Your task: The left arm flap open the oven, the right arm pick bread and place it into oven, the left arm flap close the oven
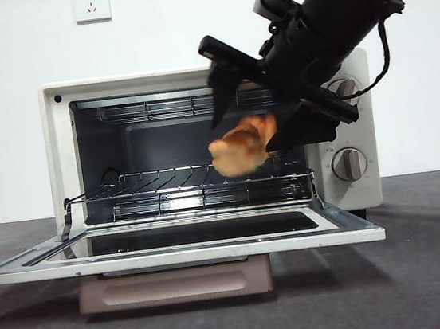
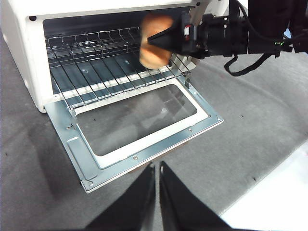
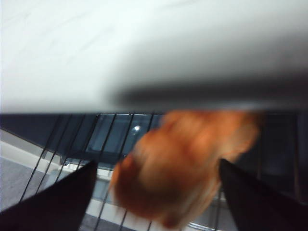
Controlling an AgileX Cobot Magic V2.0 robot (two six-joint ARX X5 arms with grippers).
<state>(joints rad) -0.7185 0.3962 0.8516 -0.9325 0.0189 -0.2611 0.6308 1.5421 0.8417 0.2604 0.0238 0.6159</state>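
The cream-white oven (image 1: pixel 62 152) stands with its glass door (image 1: pixel 183 253) flapped down flat, the wire rack (image 1: pixel 191 188) inside. My right gripper (image 1: pixel 258 116) reaches into the right half of the oven mouth, jaws spread wide. The golden bread (image 1: pixel 240 147) is a blur just below and between them, its near end on the rack, the other end still tipped up. The right wrist view shows the bread (image 3: pixel 183 163) between the parted jaws of the right gripper (image 3: pixel 158 162), with a gap on one side. My left gripper (image 2: pixel 157 166) hangs shut and empty in front of the lowered door, which shows the bread (image 2: pixel 154 41) beyond it.
Two round knobs (image 1: pixel 350 163) sit on the oven's right panel, behind the right arm. The beige bar handle (image 1: pixel 174 282) hangs under the lowered door. Dark grey cloth (image 1: pixel 433 267) covers the table, and a white wall with a socket (image 1: pixel 91 4) stands behind.
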